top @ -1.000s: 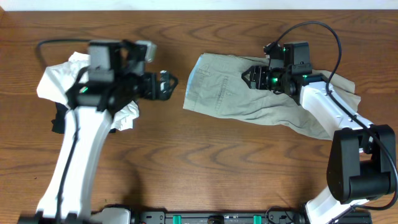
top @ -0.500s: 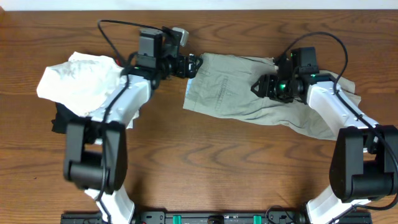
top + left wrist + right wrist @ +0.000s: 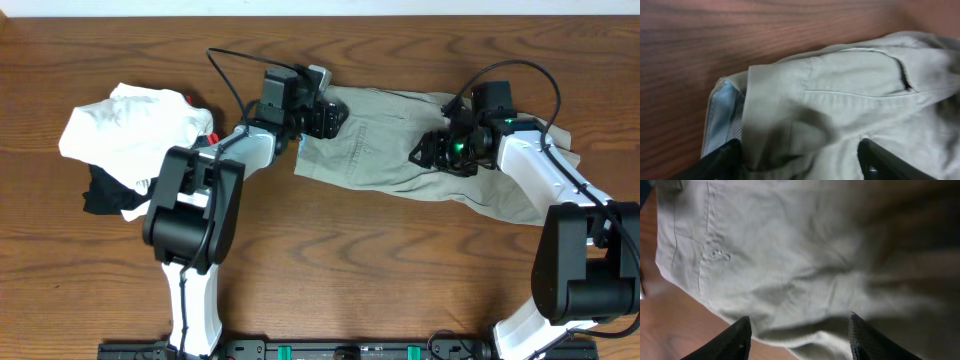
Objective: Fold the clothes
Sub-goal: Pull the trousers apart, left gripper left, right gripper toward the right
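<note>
The khaki shorts (image 3: 372, 150) lie spread across the table's centre-right, rumpled toward the right. My left gripper (image 3: 335, 118) sits low over their left end. In the left wrist view its fingers (image 3: 725, 161) stand wide apart on the khaki cloth (image 3: 850, 85), next to the pale blue inner waistband (image 3: 722, 112). My right gripper (image 3: 428, 152) hovers over the middle of the shorts. In the right wrist view its open jaws (image 3: 800, 340) straddle a fold of the fabric (image 3: 790, 245) near its lower edge, with bare wood beside it.
A pile of white and black garments (image 3: 130, 135) with a red bit (image 3: 197, 101) lies at the left of the wooden table (image 3: 320, 270). The left arm reaches across from that pile toward the shorts. Black cables arc above both arms.
The left arm has swung from over the pile at the left to the shorts' waistband end. The right gripper has shifted slightly right and down on the shorts. Both jaws have narrowed a little.
</note>
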Robot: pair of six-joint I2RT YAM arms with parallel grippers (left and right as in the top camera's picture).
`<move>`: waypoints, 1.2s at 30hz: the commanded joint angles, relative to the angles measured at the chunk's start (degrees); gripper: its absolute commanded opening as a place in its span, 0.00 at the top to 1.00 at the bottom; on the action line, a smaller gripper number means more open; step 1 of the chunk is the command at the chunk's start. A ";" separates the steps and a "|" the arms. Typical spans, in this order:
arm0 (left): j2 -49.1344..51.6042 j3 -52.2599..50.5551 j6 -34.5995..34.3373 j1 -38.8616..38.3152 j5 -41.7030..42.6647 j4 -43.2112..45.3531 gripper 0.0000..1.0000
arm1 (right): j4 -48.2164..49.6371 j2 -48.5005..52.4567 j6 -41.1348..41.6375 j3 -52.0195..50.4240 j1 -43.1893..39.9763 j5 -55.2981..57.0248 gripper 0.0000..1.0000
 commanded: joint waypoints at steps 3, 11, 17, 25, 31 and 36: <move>1.79 1.73 -0.02 -1.11 -2.62 1.44 0.40 | -1.95 -0.26 -4.02 0.04 -0.33 -0.02 0.41; -0.52 1.81 -0.55 -0.57 -2.60 1.68 0.43 | -2.21 -0.26 -4.33 0.04 -0.44 2.91 0.41; -5.68 1.84 -0.55 0.50 -3.89 1.70 0.22 | -2.23 -0.26 -4.52 0.04 -0.74 3.89 0.41; -2.97 1.81 -0.48 0.46 -6.93 3.50 0.20 | -2.91 -0.26 -4.50 0.04 -0.74 3.89 0.39; 0.15 1.81 -0.52 0.42 -6.88 7.15 0.25 | -4.68 -0.26 -4.48 0.04 -0.74 3.85 0.41; 1.77 1.81 -0.52 -0.59 -6.91 6.86 0.29 | -6.32 -0.26 -4.48 0.04 -0.74 3.85 0.42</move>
